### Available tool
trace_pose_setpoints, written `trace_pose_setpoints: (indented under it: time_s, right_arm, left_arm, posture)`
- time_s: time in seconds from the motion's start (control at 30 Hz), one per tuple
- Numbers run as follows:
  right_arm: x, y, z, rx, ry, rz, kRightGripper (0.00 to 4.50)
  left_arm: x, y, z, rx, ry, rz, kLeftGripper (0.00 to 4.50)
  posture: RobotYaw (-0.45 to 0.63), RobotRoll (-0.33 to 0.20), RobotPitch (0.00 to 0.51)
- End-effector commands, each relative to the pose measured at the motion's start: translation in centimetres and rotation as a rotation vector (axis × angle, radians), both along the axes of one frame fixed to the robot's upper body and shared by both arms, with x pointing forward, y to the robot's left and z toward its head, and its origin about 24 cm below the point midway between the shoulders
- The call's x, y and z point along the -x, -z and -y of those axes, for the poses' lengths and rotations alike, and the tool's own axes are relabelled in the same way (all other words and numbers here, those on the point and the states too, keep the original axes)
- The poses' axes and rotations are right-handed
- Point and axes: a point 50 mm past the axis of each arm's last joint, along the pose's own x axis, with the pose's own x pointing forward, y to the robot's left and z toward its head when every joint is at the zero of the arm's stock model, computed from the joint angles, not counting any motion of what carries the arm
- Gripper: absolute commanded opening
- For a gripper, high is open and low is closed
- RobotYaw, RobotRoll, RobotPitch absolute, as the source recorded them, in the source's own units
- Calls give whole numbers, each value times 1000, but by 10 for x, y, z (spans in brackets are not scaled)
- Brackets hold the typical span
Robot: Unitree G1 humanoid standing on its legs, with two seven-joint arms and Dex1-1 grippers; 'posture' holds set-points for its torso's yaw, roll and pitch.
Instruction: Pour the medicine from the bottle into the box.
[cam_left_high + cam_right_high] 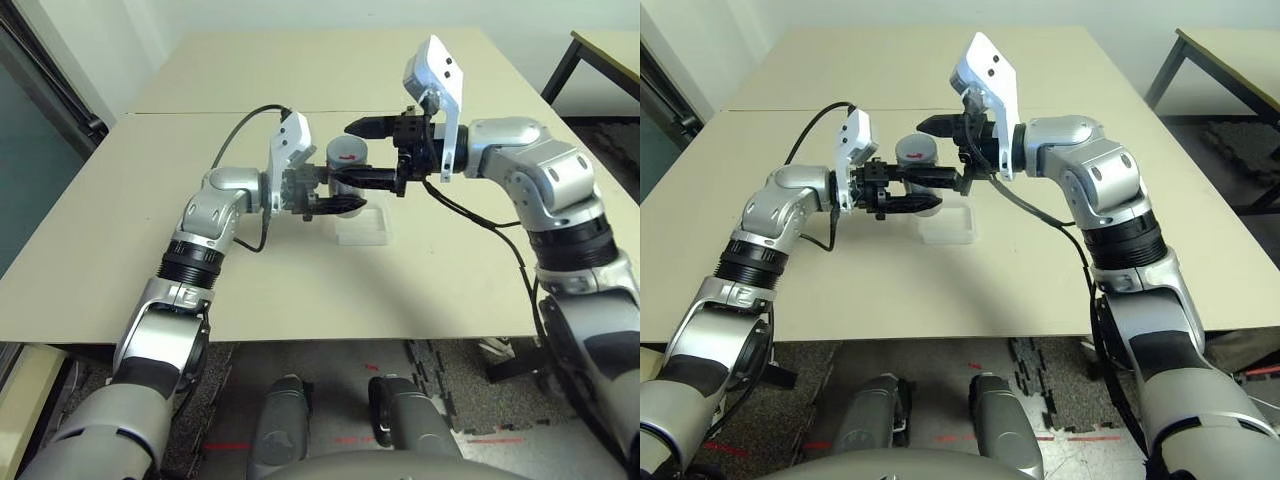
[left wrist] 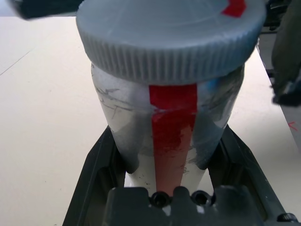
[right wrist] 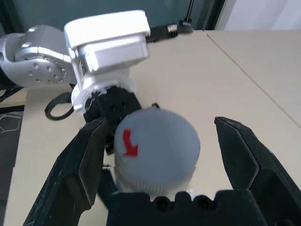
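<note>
Early stage: left gripper (image 1: pixel 908 203) has its fingers clamped on the bottle (image 1: pixel 345 165), held upright above the worktop (image 1: pixel 200 270) just beside the box (image 1: pixel 362 227). Cap (image 3: pixel 155 139) still on; right gripper (image 3: pixel 157 162) fingers spread either side of it, not touching. Uncapping and pouring remain

Beige table (image 1: pixel 300 290); second table (image 1: pixel 605 45) beyond; dark floor mats (image 1: pixel 450 385).

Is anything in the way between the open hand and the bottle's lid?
Nothing visible. The right gripper is open, one finger on each side of the grey lid, with clear gaps. The left gripper holds the bottle upright by its body, above the clear box.
</note>
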Motion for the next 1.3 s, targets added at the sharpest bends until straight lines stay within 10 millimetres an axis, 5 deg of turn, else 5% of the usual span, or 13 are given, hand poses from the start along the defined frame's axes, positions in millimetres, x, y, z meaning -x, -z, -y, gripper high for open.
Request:
trace_pose_setpoints:
  time_s: [0.03,1.3]
  right_arm:
    - [-2,0,-4,4,2,9,4500]
    - [-3,-2,62,-58,220,-26,4500]
  left_arm:
    - [2,-4,5,-3,10,24,2538]
    - [3,6,-11,-4,-43,-14,2538]
  posture:
    - [75,0,79]
    - [48,0,92]
